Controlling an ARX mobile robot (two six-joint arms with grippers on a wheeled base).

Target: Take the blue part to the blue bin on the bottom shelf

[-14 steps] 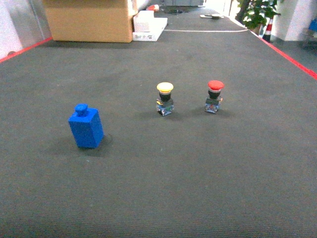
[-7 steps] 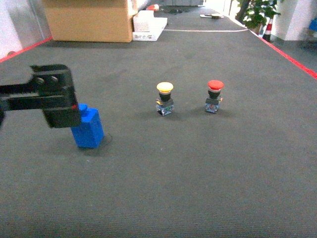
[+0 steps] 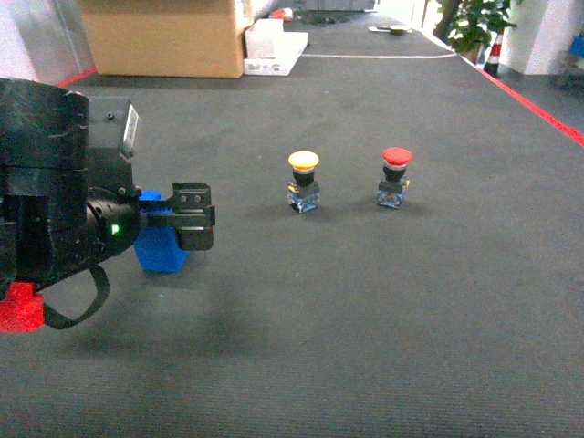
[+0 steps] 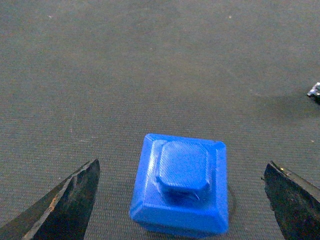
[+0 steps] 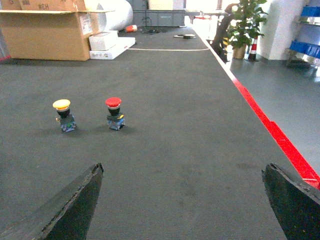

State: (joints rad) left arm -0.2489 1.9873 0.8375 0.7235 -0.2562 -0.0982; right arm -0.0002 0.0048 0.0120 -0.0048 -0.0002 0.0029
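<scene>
Blue part (image 4: 181,192) now sits ahead of the spread fingers of the left gripper (image 4: 182,200), which is still moving towards it, ready to pinch it.

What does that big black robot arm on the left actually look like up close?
The left arm is bulky matte black with a small green light, a white label on top, a black cable loop hanging below and a red piece at its lower edge. Its left gripper has dark, wedge-shaped fingers; the right gripper's fingers look alike.
</scene>
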